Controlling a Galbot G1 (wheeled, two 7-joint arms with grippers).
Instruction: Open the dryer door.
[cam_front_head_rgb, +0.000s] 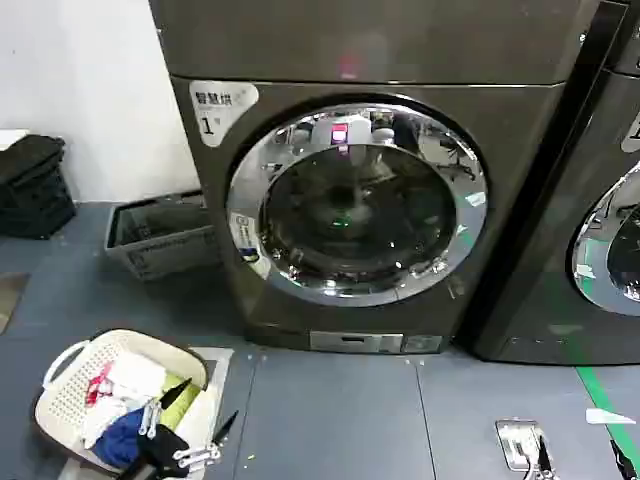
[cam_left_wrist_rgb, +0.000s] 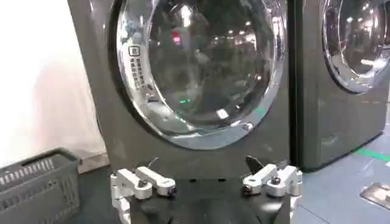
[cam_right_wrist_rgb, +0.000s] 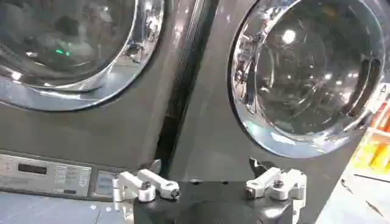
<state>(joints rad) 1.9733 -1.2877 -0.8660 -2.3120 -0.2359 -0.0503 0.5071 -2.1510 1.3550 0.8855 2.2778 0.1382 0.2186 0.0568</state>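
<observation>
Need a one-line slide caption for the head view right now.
Dryer marked "1" with dryer door shut; laundry basket on the floor to its left.

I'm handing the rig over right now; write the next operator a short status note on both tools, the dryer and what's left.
Left tool: open, empty, low in front of the dryer, facing its door.
Right tool: open, empty, low, facing the gap between the dryer and the second machine.
Door: shut, flush with the front; neither tool touches it.
Done: nothing yet.
Left: reach the door's edge, pull it open.
Note: laundry basket on the floor to the left.
</observation>
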